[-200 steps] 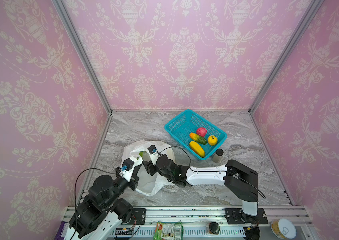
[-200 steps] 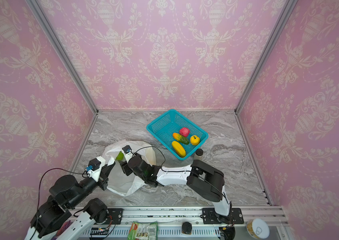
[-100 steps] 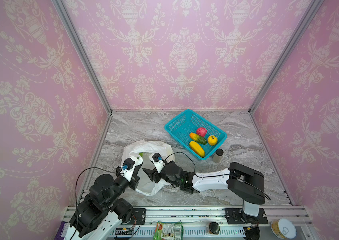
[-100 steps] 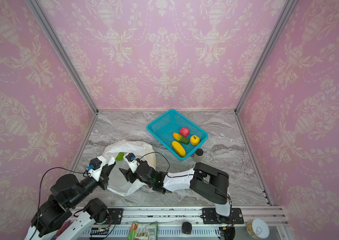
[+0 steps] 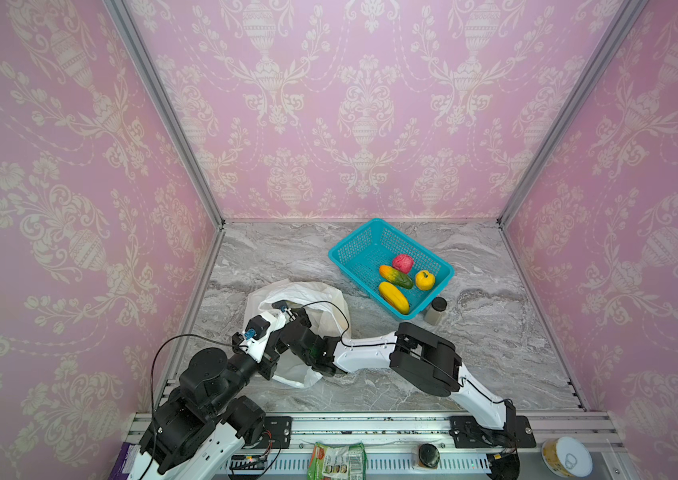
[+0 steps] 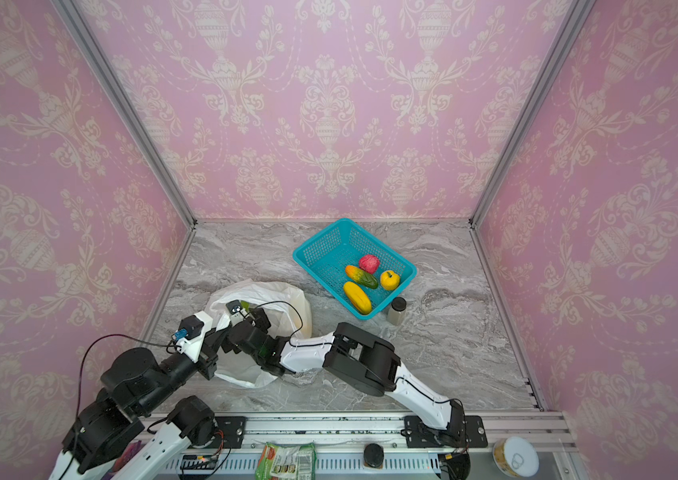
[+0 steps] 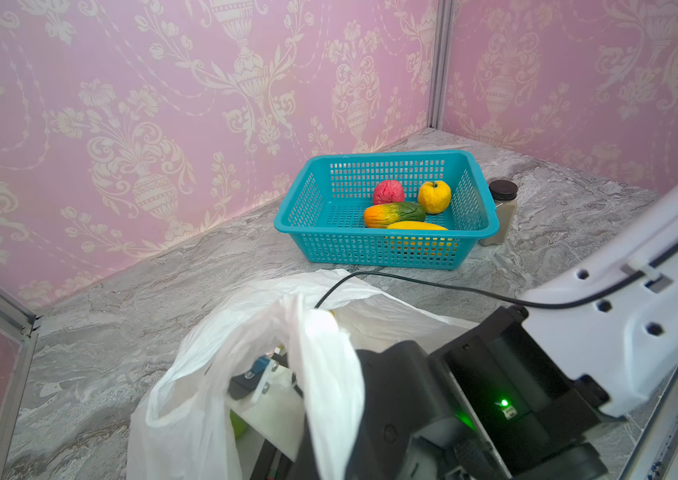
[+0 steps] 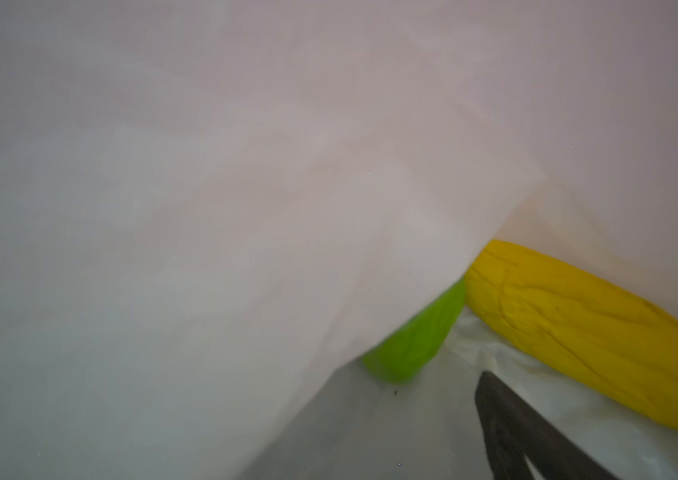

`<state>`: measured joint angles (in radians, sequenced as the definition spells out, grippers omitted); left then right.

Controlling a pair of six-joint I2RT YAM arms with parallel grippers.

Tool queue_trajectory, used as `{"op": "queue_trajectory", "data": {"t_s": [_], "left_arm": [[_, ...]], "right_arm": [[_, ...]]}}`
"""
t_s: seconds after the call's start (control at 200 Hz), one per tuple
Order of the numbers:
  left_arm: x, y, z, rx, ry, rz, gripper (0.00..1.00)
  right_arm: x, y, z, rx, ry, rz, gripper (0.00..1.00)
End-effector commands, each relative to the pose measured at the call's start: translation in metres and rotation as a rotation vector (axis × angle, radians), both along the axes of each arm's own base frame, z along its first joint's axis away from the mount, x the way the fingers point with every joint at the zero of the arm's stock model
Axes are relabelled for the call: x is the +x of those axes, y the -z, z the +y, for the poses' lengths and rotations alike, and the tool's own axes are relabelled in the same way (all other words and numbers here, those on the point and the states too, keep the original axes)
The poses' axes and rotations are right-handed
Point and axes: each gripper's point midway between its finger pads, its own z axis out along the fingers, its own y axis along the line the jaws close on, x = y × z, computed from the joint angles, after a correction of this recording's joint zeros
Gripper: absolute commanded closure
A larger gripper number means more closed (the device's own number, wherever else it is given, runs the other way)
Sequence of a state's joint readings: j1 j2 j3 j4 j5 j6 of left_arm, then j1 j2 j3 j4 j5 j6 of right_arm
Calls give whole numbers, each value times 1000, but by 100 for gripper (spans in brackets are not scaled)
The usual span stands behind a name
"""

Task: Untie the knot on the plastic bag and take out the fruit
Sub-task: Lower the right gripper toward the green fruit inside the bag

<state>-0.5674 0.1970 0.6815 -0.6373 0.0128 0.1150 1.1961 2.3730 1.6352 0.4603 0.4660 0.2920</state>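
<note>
The white plastic bag (image 5: 329, 299) lies at the front left with its mouth gaping; the knot is out of view. My left gripper (image 5: 275, 336) is shut on the bag's near rim (image 7: 320, 374) and holds it up. My right gripper (image 6: 254, 318) reaches inside the bag. It is open, with one dark finger (image 8: 528, 436) showing near a green fruit (image 8: 416, 340) and a long yellow fruit (image 8: 590, 332); a fold of plastic hides the other finger. Several fruit lie in the teal basket (image 5: 353, 237), among them a pink-red ball (image 5: 403, 263) and a yellow apple (image 5: 425, 279).
A small dark-lidded jar (image 5: 436, 310) stands against the basket's near corner. Pink walls close in the left, back and right of the marble table (image 5: 495, 332). The right arm's elbow (image 5: 424, 357) lies low across the front middle.
The right gripper drew back toward the front, then pushed into the bag again, further left. The left arm and the bag's rim have stayed put.
</note>
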Motion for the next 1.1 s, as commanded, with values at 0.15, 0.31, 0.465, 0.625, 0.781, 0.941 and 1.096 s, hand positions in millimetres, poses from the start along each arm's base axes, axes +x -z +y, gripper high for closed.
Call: {"op": "queue_trajectory", "data": {"t_s": [0.15,0.31,0.465,0.625,0.781,0.941,1.096], "left_arm": [[1,5,3,8,-16,15,100],[0,3,4,1,-18,3,100],[0,4,3,3,-15,8,100],[-1,3,4,-1,-18,1,100],[0,4,4,2,-22,3,100],[2,5,4,7,-25,13,100],[5,8,4,18,-36,28,100]], "right_arm": [[49,24,-4,-91,175,29,0],[59,44,8,-110,169,50,0],[65,60,18,-127,166,73,0],[70,67,19,-132,157,77,5],[70,60,15,-133,150,65,19],[65,47,4,-119,147,43,30],[52,20,-24,-60,152,31,38]]}}
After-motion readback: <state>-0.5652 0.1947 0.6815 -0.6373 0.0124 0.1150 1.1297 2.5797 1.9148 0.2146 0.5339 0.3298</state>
